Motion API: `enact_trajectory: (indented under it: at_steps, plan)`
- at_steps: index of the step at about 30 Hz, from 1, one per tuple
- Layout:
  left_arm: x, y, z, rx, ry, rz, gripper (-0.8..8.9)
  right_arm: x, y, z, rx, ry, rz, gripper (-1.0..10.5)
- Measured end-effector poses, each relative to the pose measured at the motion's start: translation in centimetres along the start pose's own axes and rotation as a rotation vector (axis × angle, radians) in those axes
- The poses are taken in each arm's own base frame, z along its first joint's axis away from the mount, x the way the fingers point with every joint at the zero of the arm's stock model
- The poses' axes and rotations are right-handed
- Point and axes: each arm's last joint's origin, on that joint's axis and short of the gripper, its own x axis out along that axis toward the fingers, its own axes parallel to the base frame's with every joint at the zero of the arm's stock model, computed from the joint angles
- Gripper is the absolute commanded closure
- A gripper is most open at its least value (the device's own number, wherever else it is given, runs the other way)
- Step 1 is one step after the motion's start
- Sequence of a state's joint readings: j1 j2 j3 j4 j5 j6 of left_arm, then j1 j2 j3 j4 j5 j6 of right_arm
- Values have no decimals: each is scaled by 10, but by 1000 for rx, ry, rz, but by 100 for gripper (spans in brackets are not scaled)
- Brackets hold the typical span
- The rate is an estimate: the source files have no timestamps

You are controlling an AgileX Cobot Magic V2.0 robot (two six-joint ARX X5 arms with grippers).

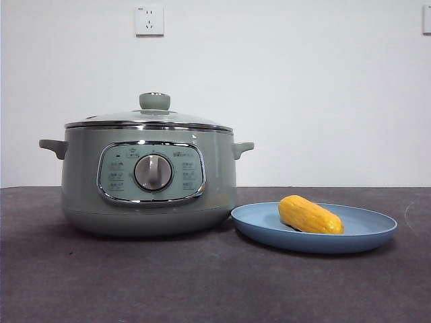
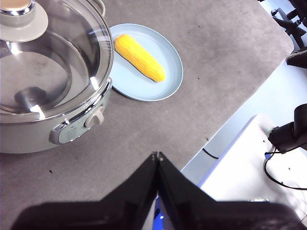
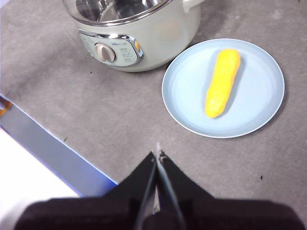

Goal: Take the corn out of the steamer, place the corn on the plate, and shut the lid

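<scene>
The corn point(image 1: 310, 214) lies on the light-blue plate point(image 1: 363, 232), to the right of the steamer point(image 1: 148, 178). The glass lid point(image 1: 149, 118) with its green knob sits closed on the steamer. In the left wrist view the corn point(image 2: 139, 57) lies on the plate point(image 2: 168, 81) beside the lidded steamer point(image 2: 29, 129). In the right wrist view the corn point(image 3: 222, 82) lies on the plate point(image 3: 259, 110) next to the steamer point(image 3: 158, 43). My left gripper point(image 2: 157, 155) is shut and empty, high above the table. My right gripper point(image 3: 157, 152) is shut and empty, also raised. Neither gripper shows in the front view.
The table is dark grey. The table's edge point(image 2: 225, 124) runs near the plate in the left wrist view, with a white stand point(image 2: 240, 167) and cables beyond it. A wall socket point(image 1: 149, 20) is on the white wall behind.
</scene>
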State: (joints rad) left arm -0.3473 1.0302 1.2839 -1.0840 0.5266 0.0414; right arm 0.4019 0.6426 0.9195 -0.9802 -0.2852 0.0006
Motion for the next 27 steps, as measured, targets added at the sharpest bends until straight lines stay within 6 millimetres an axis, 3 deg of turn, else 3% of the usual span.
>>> enact_trajectory:
  at_steps: [13, 20, 24, 27]
  plan:
    - [0, 0, 2, 10, -18, 1, 816, 0, 0, 0, 0, 0, 0, 945]
    - [-3, 3, 11, 101, -114, 73, 816, 0, 0, 0, 0, 0, 0, 945]
    - [-24, 8, 24, 275, -327, 209, 816, 0, 0, 0, 0, 0, 0, 945]
    - [-47, 6, 20, 389, -514, 308, 816, 0, 0, 0, 0, 0, 0, 945]
